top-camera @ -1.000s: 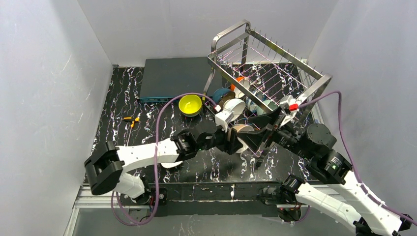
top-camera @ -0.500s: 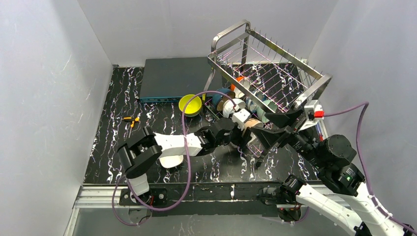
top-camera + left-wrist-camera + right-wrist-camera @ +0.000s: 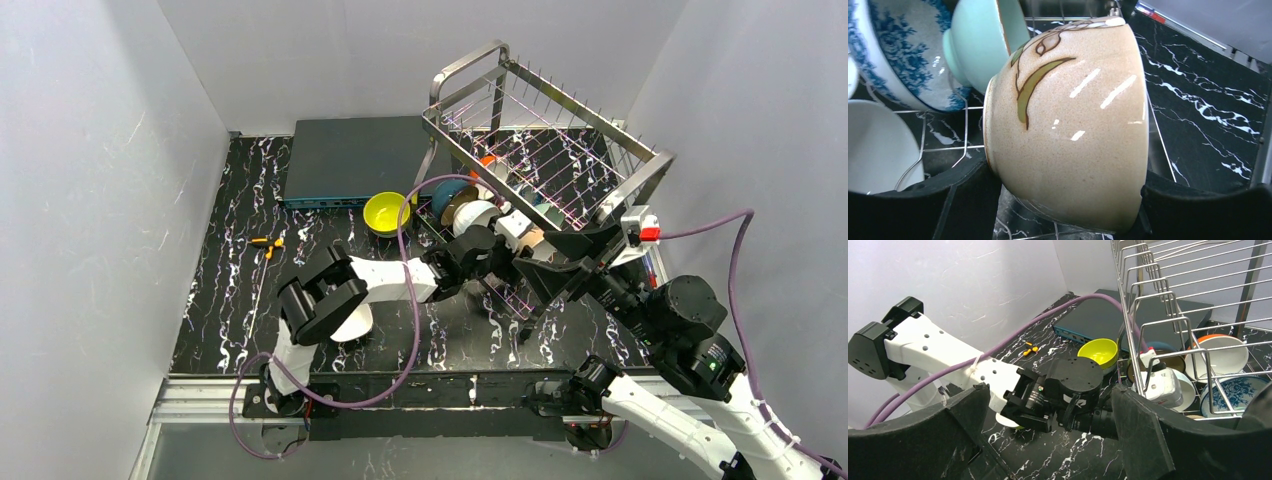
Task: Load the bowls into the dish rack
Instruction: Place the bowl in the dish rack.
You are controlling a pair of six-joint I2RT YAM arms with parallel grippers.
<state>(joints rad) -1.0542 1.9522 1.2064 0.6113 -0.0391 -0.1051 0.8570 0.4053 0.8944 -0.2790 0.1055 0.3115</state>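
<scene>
My left gripper (image 3: 1063, 200) is shut on a tan bowl (image 3: 1073, 125) with a leaf pattern, held on its side over the lower wires of the dish rack (image 3: 640, 185). Beside it in the rack stand a pale green bowl (image 3: 980, 40), a blue floral bowl (image 3: 898, 55) and a white bowl (image 3: 878, 145). From above, the left gripper (image 3: 520, 240) reaches under the rack's near corner. My right gripper (image 3: 562, 262) hangs open just right of it, holding nothing. A yellow-green bowl (image 3: 387, 213) sits on the table left of the rack. A white bowl (image 3: 352, 325) lies partly under the left arm.
A flat dark grey-blue box (image 3: 355, 157) lies behind the yellow-green bowl. A small orange tool (image 3: 266, 243) rests on the table at the left. The left arm's purple cable (image 3: 412, 300) loops over the table. Grey walls close in on both sides.
The left arm has stretched further right and back, carrying the tan bowl in under the rack. The right gripper drew back to the right a second ago and has since held still.
</scene>
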